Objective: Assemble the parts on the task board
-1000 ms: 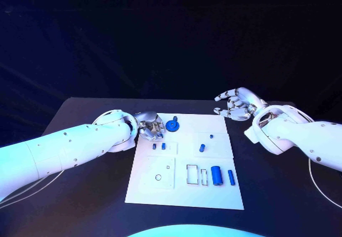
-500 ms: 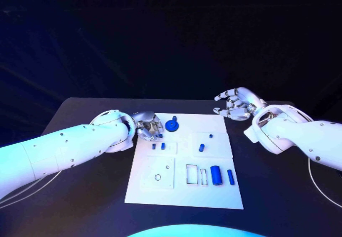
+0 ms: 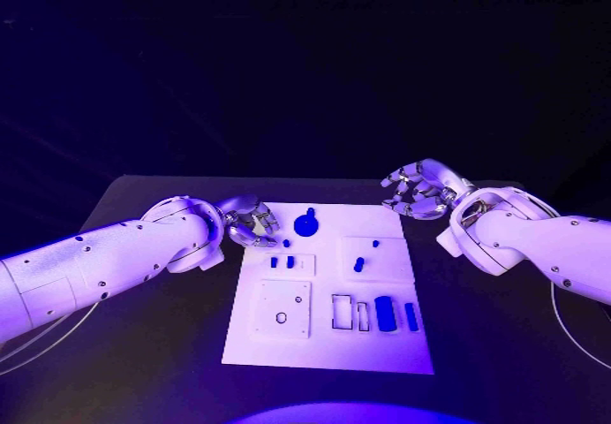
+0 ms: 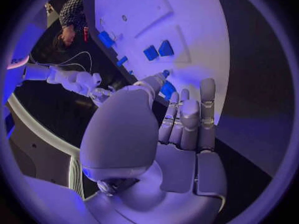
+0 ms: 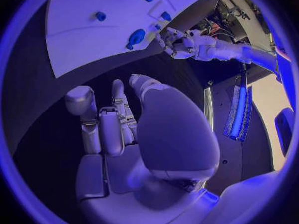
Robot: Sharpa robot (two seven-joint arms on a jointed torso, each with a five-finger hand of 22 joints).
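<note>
Seen from the head camera, the white task board (image 3: 328,291) lies in the middle of the black desk (image 3: 153,336) with its blue parts scattered across it: a round knobbed piece (image 3: 305,223) near the far edge, two small blocks (image 3: 282,261) below it, a short peg (image 3: 360,262) toward the middle, and a fat cylinder (image 3: 385,313) beside a thinner bar (image 3: 410,314) along the near right. The left hand (image 3: 250,223) hangs just off the board's far left corner, fingers curled in and nothing visibly in them; the right hand (image 3: 417,188) hovers beyond the far right corner, fingers loosely apart and empty. The step in hand looks like a pause between pickups, and the next move likely calls for the right hand to reach in for a nearby peg. From the left wrist, that hand (image 4: 181,129) shows its fingers drawn together with nothing between them, the board (image 4: 187,15) and the blue blocks (image 4: 157,51) just ahead. From the right wrist, the right hand (image 5: 118,129) is empty, its fingers held apart, with the board (image 5: 87,30) and the knobbed piece (image 5: 135,37) well beyond it and the left hand (image 5: 181,44) at the far edge. Nothing stands between either hand and the parts.
</note>
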